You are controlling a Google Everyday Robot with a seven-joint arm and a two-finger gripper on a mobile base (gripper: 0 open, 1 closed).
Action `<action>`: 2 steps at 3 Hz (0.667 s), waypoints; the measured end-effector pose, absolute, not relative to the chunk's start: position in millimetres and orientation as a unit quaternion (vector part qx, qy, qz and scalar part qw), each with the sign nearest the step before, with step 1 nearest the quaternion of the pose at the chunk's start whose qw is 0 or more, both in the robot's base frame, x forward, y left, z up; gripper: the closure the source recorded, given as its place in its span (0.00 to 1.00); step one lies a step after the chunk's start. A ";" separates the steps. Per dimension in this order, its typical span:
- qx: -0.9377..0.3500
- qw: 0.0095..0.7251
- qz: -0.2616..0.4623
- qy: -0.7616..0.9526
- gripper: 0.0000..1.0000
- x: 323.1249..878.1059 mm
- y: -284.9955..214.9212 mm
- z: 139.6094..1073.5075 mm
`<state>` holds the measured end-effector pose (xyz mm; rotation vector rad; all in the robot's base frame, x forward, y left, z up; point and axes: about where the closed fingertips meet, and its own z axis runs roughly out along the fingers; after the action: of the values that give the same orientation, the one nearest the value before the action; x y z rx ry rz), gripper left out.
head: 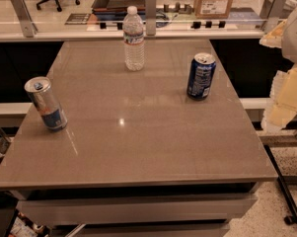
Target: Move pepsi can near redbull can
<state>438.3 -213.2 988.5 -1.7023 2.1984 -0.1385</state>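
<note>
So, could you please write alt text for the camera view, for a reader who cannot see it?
A pepsi can stands on the right of a grey table, a redbull can far left, a water bottle at the back. The robot's gripper hangs beyond the table's right edge.

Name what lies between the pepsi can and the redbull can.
Bare table, in the camera view; the water bottle stands behind that line. The gripper hangs beyond the table's right edge.

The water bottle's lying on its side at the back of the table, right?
No. The camera view shows the water bottle standing upright at the back of the table. The gripper is off the table's right edge.
</note>
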 end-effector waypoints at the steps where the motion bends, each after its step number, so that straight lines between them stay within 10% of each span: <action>1: -0.602 0.178 -0.049 0.777 0.00 438.3 -213.2 988.5; 2: -0.596 0.197 -0.043 0.778 0.00 447.4 -209.0 987.3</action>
<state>447.4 -209.0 987.3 -1.6679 2.1781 -0.1205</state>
